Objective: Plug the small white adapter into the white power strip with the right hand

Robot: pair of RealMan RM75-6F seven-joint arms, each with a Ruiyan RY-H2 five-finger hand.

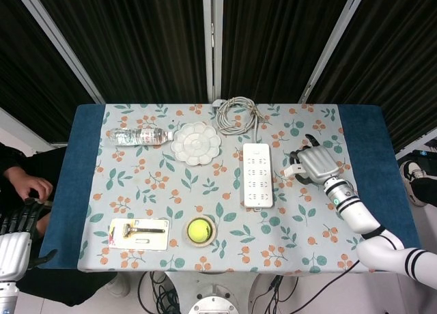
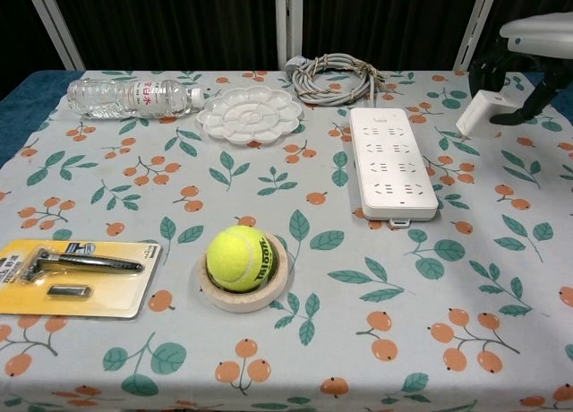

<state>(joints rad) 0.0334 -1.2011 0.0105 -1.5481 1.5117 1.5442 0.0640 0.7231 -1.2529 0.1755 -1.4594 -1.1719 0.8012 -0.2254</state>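
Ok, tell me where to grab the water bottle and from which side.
Grip the water bottle around its labelled middle, coming down from above. It lies on its side along the table's far edge, cap toward the paint palette, so its round body is open front and back for fingers to straddle. The left hand is probably the one to use; the right hand holds the adapter.

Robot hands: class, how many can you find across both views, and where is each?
2. The right hand is above the table's right side, beside the power strip, holding the small white adapter. The left hand hangs off the table's near-left corner.
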